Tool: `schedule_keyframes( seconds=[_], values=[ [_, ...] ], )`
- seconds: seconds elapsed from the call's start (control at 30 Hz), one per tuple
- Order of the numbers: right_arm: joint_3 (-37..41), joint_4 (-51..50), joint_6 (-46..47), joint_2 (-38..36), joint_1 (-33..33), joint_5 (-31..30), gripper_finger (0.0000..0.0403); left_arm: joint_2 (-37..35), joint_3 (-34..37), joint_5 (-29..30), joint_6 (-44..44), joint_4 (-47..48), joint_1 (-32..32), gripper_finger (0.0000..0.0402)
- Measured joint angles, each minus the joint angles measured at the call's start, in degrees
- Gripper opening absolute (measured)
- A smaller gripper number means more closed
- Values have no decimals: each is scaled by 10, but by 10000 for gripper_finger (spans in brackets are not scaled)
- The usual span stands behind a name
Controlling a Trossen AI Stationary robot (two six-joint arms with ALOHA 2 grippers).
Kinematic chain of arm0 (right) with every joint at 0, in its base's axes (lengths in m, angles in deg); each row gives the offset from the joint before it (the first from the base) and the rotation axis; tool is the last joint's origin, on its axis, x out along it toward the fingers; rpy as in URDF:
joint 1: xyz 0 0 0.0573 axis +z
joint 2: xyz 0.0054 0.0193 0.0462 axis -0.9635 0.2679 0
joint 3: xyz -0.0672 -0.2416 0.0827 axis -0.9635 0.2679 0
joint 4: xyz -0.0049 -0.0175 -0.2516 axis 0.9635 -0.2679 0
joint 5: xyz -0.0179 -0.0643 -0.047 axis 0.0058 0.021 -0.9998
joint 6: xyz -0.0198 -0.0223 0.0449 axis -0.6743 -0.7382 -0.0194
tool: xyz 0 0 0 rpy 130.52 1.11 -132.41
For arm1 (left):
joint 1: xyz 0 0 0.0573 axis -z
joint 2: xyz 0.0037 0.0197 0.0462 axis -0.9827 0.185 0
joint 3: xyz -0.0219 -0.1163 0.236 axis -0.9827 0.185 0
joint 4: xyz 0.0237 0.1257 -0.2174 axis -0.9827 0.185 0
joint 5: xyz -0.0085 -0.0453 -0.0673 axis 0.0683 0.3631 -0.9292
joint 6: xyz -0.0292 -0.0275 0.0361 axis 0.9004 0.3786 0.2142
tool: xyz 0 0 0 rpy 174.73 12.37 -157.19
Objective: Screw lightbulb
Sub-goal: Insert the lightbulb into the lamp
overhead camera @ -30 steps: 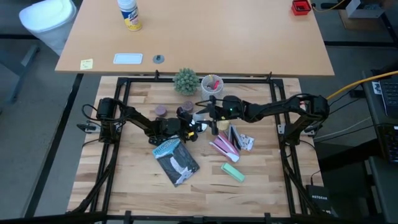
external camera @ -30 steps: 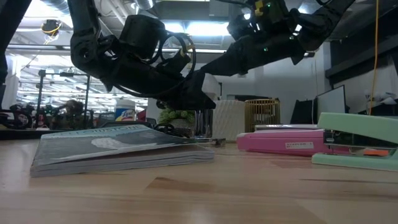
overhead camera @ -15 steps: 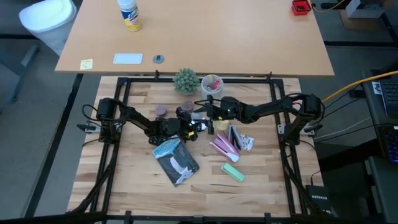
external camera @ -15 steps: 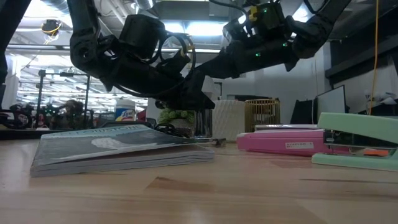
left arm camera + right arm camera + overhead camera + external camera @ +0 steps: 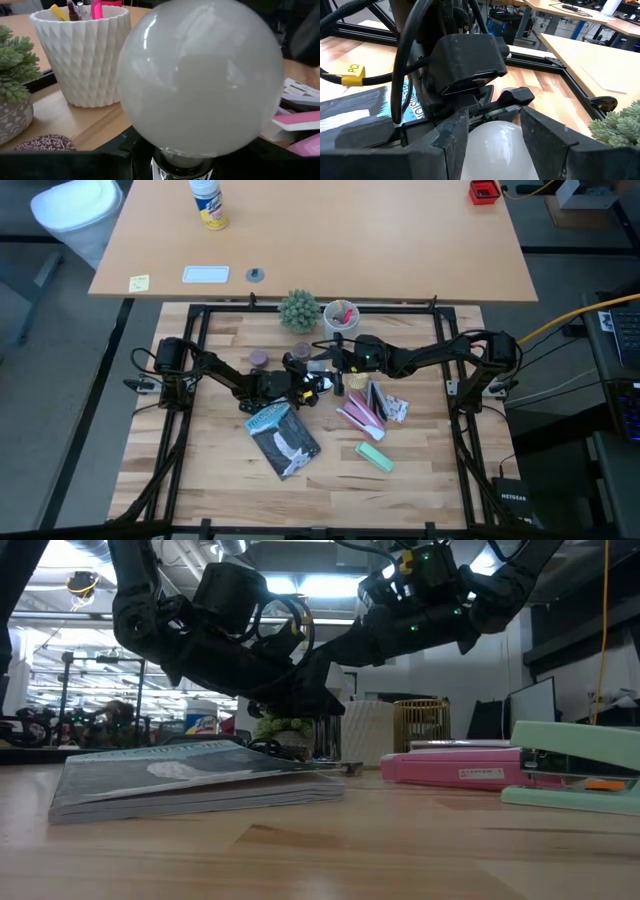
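Note:
The lightbulb (image 5: 200, 80), a frosted white globe, stands upright on a shiny socket (image 5: 180, 171) at the table's middle. My left gripper (image 5: 180, 160), reaching from the table's left (image 5: 303, 383), is shut around that socket just below the globe. My right gripper (image 5: 495, 117), reaching from the table's right (image 5: 333, 370), has its two fingers on either side of the globe (image 5: 495, 145). The rest of the socket is hidden below both grippers. My left gripper has its two fingers on either side of the shiny socket (image 5: 172, 172) under the bulb. The place of contact lies at the picture's edge, so the hold does not show plainly. The bulb stands upright above the fingers. My right gripper pinches the bulb's white globe (image 5: 477, 142) between its two fingers (image 5: 452, 145), one on each side. The fingers come slanting down from the table's right, toward my left gripper. The globe's lower end is hidden.
A white faceted cup with pens (image 5: 341, 313) and a small potted plant (image 5: 298, 310) stand just behind the grippers. A book (image 5: 283, 438) lies near of them; a pink stapler (image 5: 360, 412) and a green stapler (image 5: 375, 456) lie to the right.
My right gripper has moved down and toward the table's left, onto the bulb above my left gripper, and has then kept still.

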Motion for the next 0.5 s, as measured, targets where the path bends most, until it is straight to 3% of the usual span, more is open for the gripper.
schedule_keyframes(
  seconds=[0.5],
  values=[
    [1, 0, 0, 0, -1, 4, 184, -1, 0, -5, 15, 16, -12, 169]
  ],
)
